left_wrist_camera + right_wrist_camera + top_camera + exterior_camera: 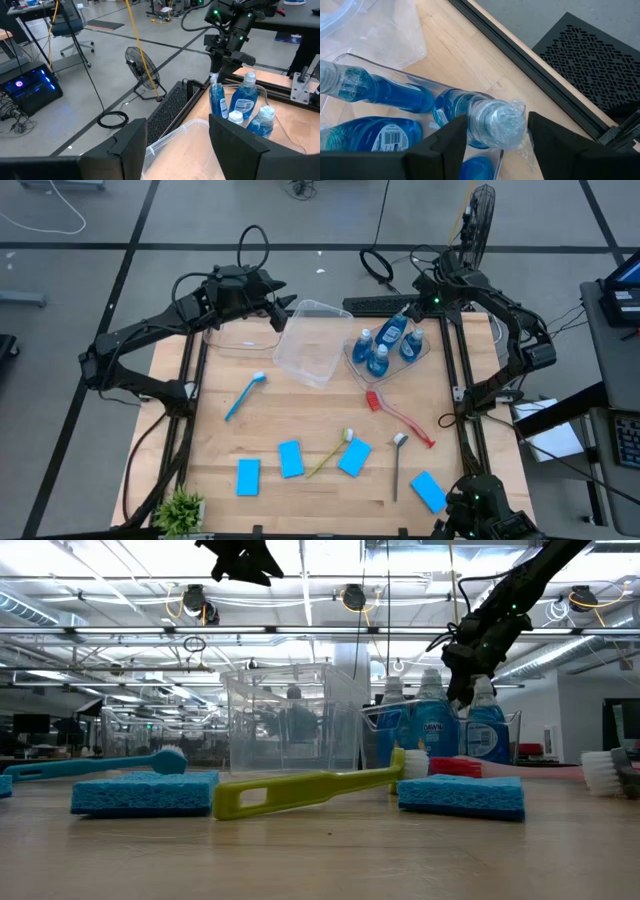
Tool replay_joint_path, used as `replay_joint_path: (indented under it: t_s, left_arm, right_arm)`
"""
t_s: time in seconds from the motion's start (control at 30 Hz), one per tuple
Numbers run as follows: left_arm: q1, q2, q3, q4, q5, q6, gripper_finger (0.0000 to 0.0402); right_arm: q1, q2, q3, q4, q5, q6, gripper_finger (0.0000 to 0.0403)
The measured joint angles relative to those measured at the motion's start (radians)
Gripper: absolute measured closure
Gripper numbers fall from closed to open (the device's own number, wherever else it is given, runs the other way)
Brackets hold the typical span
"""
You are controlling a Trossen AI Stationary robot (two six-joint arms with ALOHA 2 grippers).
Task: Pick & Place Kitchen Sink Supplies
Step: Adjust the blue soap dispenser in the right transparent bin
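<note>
Now — right tool (495, 132) at a bottle's cap (500, 122)
Fingers straddle it, clamped; left tool (177, 145) open, empty.

Grey concrete floor (90, 290) runs out on every side of the wooden table (300, 410), crossed by dark seams. Beyond the table's far edge a standing fan (141, 67) waits on the floor, with a coiled black cable (113, 119) nearby. A desk with an office chair (70, 22) stands farther off. Overhead, rows of ceiling lights (330, 580) and pipework span an open workshop.
</note>
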Motion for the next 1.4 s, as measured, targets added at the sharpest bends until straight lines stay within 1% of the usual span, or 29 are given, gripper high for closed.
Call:
replay_joint_path:
  t_s: [0.27, 0.43, 0.73, 0.87, 1.03, 1.33, 1.4]
  left_arm:
    - [0.000, 0.000, 0.000, 0.000, 0.000, 0.002, 0.0188]
    - [0.000, 0.000, 0.000, 0.000, 0.000, 0.006, 0.0188]
    - [0.000, 0.000, 0.000, 0.000, -0.001, 0.006, 0.0188]
    - [0.000, 0.000, 0.000, 0.001, -0.001, 0.011, 0.0188]
    - [0.000, 0.000, 0.000, 0.003, -0.001, 0.011, 0.0188]
    - [0.000, 0.000, 0.000, 0.005, 0.000, 0.010, 0.0188]
    - [0.000, 0.000, 0.000, 0.005, 0.000, 0.010, 0.0188]
  right_arm:
    - [0.000, 0.000, 0.000, -0.001, -0.003, -0.001, 0.0252]
    - [0.000, -0.002, 0.000, 0.001, -0.008, -0.001, 0.0269]
    - [0.000, -0.014, 0.000, 0.002, 0.006, -0.004, 0.0272]
    - [0.002, -0.047, -0.001, -0.003, 0.072, -0.035, 0.0273]
    - [0.002, -0.094, -0.002, -0.007, 0.102, -0.043, 0.0274]
    - [0.064, -0.141, -0.002, -0.006, 0.092, -0.042, 0.0274]
    - [0.093, -0.141, -0.002, -0.008, 0.125, -0.046, 0.0275]
